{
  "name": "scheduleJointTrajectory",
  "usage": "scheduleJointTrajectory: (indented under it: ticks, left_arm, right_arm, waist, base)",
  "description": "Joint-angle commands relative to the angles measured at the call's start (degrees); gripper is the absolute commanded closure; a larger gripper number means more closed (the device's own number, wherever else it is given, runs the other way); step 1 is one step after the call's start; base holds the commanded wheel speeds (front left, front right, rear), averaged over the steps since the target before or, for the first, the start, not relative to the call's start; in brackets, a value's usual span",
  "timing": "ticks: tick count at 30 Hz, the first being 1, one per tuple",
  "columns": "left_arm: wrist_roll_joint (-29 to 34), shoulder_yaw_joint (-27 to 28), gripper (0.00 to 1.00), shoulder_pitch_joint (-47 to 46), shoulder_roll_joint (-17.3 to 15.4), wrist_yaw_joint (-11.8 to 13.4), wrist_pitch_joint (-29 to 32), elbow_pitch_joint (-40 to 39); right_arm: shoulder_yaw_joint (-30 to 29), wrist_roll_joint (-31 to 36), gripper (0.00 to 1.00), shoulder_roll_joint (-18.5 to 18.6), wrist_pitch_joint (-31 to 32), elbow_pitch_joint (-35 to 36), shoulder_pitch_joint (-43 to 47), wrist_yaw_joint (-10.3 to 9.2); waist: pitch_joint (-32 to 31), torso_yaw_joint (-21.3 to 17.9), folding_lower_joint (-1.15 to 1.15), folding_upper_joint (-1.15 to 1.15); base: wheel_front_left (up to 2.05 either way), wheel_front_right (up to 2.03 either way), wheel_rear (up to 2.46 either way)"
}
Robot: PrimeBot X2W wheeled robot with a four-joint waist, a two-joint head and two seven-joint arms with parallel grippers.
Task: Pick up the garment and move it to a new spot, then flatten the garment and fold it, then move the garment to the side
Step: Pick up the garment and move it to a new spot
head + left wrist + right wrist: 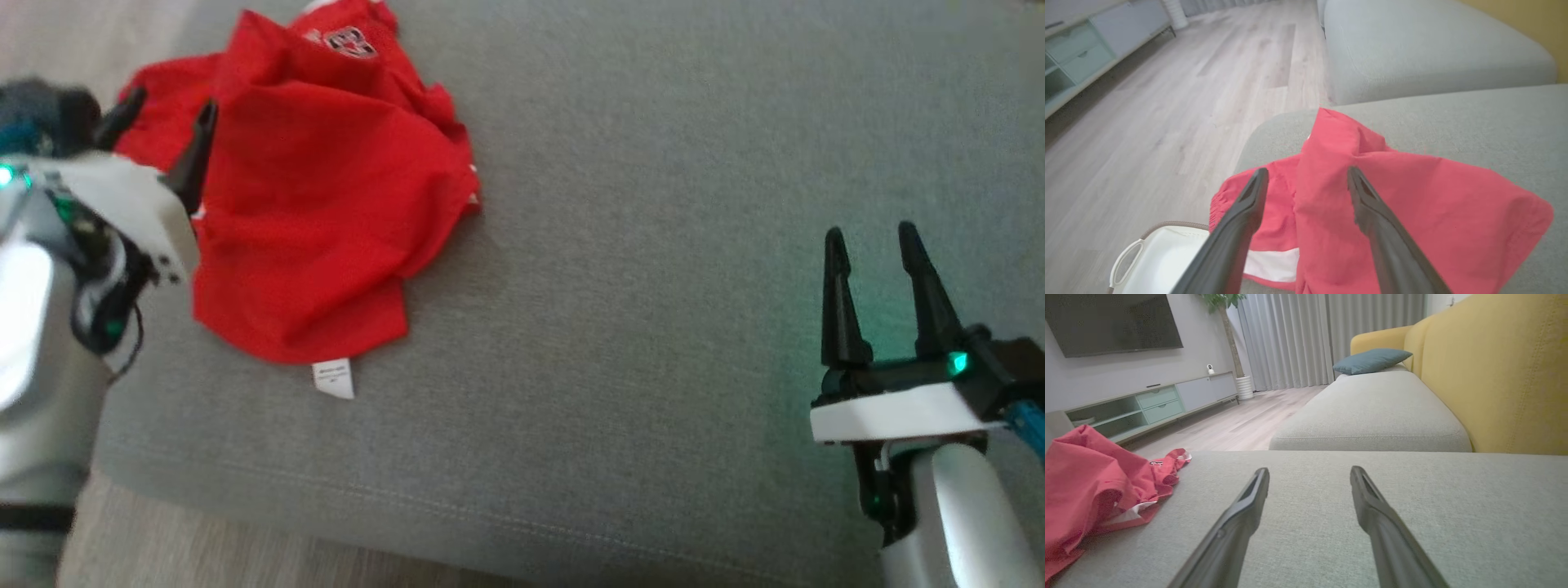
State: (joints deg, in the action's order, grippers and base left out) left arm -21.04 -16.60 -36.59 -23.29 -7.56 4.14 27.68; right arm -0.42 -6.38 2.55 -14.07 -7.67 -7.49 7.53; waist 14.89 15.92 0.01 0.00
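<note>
Left gripper [1307, 171] hangs with jaws spread wide and empty, the crumpled red garment [1433, 204] just beneath and ahead of its tips, at a corner of the grey cushion [1474, 118]. Soft, light, limp cloth will likely sag and drag, so a raised fold or the hem looks best to pinch. Right gripper [1309, 469] is likewise wide and empty, with the garment well off to its left. From the left wrist a white basket [1163, 253] shows below the cushion edge, while the head view shows the care tag [333, 380].
</note>
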Motion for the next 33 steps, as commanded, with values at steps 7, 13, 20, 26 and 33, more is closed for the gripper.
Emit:
scheduleJointTrajectory:
  ticks: [7,13,20,26,33]
  left_arm:
    - [-8.4,-7.4,0.00,-13.1,-7.7,0.1,6.8,7.7]
    - [-12.0,-13.3,0.00,-17.4,-9.3,0.1,10.1,13.7]
    - [-15.7,-17.7,1.00,-20.5,-9.7,0.1,8.2,17.5]
    - [-14.6,-17.8,1.00,-23.2,-10.2,0.2,-2.3,19.5]
    - [-14.9,-15.1,1.00,-24.1,-9.6,2.4,-13.3,17.1]
  right_arm:
    - [1.0,0.2,0.00,0.3,0.9,4.2,-1.8,-0.04]
    - [1.7,-2.7,0.00,0.3,0.8,5.1,-2.5,-0.04]
    - [2.5,-2.9,0.00,0.3,0.4,5.3,-3.1,-0.04]
    - [3.1,-4.0,0.00,0.3,-0.2,2.9,-2.6,-0.04]
    - [4.0,-6.9,0.00,0.3,-0.8,-0.6,-0.8,-0.04]
  waist:
    - [5.5,-4.4,-0.01,0.00]
    - [7.2,-5.6,-0.01,0.00]
    - [8.0,-6.2,-0.01,0.00]
    - [4.7,-6.7,-0.01,0.00]
    - [-3.0,-7.6,-0.01,0.00]
  base:
    - [0.00,0.00,0.00]
    - [0.00,0.00,0.00]
    - [0.00,0.00,0.00]
    - [0.00,0.00,0.00]
    - [0.00,0.00,0.00]
